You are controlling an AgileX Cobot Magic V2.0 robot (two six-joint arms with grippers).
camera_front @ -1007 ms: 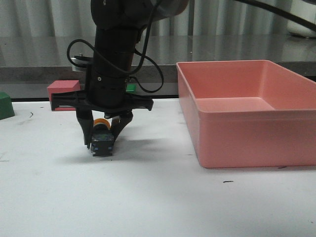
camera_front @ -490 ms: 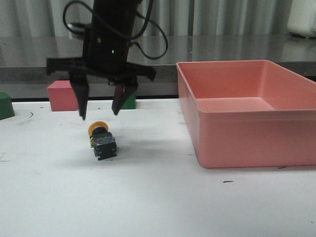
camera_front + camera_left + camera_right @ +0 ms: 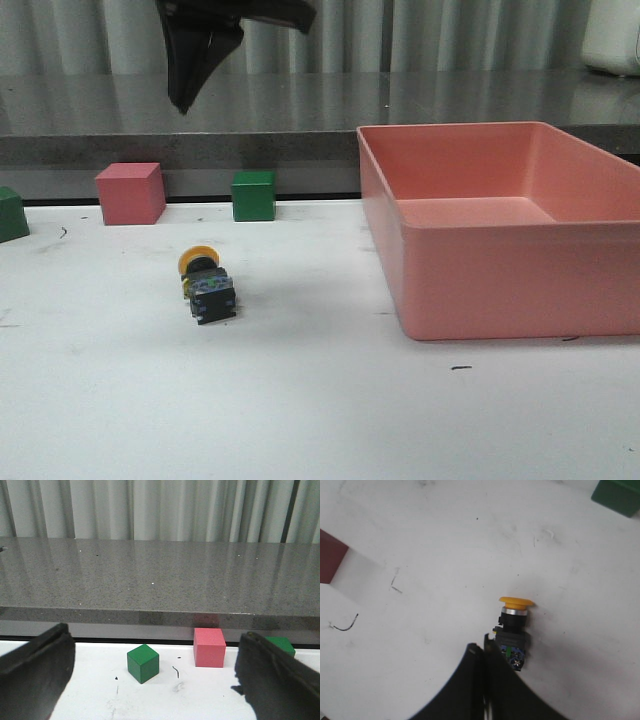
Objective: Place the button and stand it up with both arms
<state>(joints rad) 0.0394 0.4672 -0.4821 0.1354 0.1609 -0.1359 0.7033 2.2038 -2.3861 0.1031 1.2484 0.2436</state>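
Note:
The button point(image 3: 205, 285) lies on its side on the white table, yellow cap toward the back, blocky base toward the front. My right gripper point(image 3: 185, 100) hangs high above it at the top of the front view, fingers together and empty. In the right wrist view the button point(image 3: 514, 630) shows from above, just past the shut right gripper point(image 3: 482, 650). My left gripper point(image 3: 154, 635) is open wide and empty, high over the table and facing the cubes. It does not show in the front view.
A pink cube point(image 3: 130, 193) and a green cube point(image 3: 253, 195) stand at the table's back edge, and another green cube point(image 3: 10, 213) at the far left. A large pink bin point(image 3: 520, 290) fills the right side. A grey counter runs behind.
My right gripper let go of the button, rose well above the table and shut its fingers. The button stays lying on its side where it was released.

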